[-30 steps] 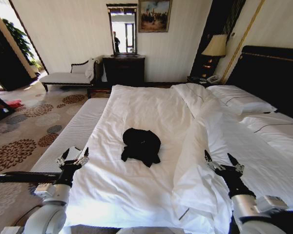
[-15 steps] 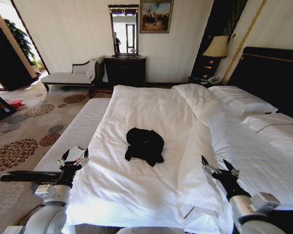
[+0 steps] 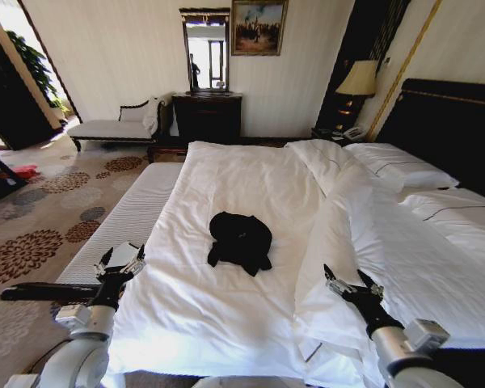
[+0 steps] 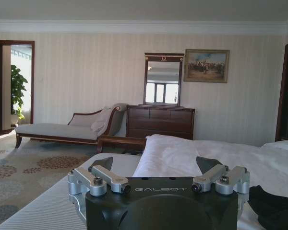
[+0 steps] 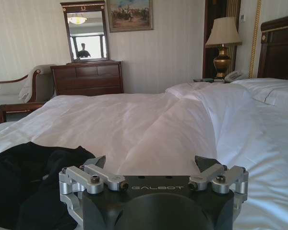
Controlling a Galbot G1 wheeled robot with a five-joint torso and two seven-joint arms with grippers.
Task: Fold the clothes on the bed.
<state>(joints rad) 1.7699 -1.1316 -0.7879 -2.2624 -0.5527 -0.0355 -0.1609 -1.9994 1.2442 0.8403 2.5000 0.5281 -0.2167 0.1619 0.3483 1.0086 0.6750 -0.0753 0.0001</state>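
The clothes [image 3: 240, 238] are a crumpled black heap in the middle of the bed's white duvet [image 3: 226, 178]. My left gripper [image 3: 120, 260] hovers open at the bed's near left corner, well short of the heap. My right gripper [image 3: 350, 283] is open over the folded-back duvet ridge, to the right of the clothes. In the left wrist view the open left gripper [image 4: 156, 164] has the clothes [image 4: 273, 211] off to one side. In the right wrist view the open right gripper [image 5: 151, 162] has the clothes [image 5: 29, 182] close beside it. Neither gripper touches the fabric.
A narrow white padded bench [image 3: 121, 222] runs along the bed's left side. Pillows [image 3: 400, 166] and a dark headboard [image 3: 453, 121] lie to the right. A chaise [image 3: 113, 125], a dresser [image 3: 206, 113] and a lamp [image 3: 357, 77] stand against the far wall. Patterned carpet lies to the left.
The view shifted slightly a second ago. My right gripper has crept a little to the left, towards the clothes. The left gripper and the clothes have stayed put.
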